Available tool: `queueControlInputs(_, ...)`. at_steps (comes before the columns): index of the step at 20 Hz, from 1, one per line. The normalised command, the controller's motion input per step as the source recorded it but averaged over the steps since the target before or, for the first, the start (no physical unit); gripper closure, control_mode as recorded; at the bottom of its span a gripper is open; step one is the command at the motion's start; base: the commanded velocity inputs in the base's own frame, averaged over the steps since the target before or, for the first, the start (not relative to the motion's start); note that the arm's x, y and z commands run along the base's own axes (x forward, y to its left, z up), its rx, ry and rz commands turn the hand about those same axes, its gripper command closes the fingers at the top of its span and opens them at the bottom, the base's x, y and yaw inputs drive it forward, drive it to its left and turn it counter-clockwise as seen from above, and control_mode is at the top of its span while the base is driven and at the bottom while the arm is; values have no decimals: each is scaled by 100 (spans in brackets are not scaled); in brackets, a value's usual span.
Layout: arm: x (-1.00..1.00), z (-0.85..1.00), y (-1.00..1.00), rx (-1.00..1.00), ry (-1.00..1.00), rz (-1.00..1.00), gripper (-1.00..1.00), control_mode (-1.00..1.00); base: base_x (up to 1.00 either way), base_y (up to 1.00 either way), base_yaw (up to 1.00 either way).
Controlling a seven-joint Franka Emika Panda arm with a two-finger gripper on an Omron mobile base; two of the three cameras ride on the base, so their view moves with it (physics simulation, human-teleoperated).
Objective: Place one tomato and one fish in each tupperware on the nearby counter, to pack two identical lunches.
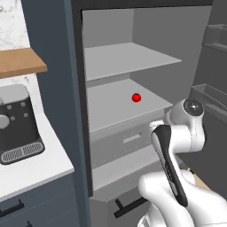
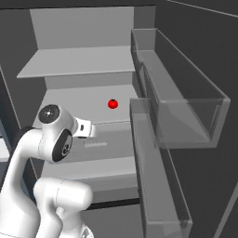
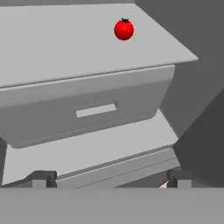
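A small red tomato [image 1: 136, 97] [image 2: 112, 103] [image 3: 124, 29] sits alone on the middle grey shelf [image 1: 119, 106] of an open fridge. My gripper [image 3: 109, 180] is open, its two dark fingertips [image 3: 43, 178] spread wide, nothing between them. It hangs in front of the fridge, below and short of the tomato, facing the drawer [image 3: 87, 109] under that shelf. The white counter [image 1: 35, 166] lies to the left of the fridge. The fish and the tupperware are out of view.
A black coffee machine [image 1: 17, 126] stands on the counter under a wooden wall shelf [image 1: 22, 62]. The open fridge door, with clear bins [image 2: 181, 107], stands close on the right. Another bare shelf [image 1: 128, 60] is above the tomato.
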Motion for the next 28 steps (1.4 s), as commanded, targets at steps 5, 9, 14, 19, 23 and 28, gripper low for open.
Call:
queueControlInputs(5,43,57,0,0,-31,0,-100,-100,0,0,0)
queueControlInputs(9,14,52,0,0,-25,0,-100,-100,0,0,0)
queueControlInputs(14,3,31,0,0,-16,0,-100,-100,0,0,0)
queueControlInputs(19,41,13,-14,4,9,-5,-100,-100,0,0,0)
queueControlInputs(23,73,0,-15,0,6,-4,-100,-100,0,0,0)
queueControlInputs(28,58,-15,-4,0,10,-1,-100,-100,0,0,0)
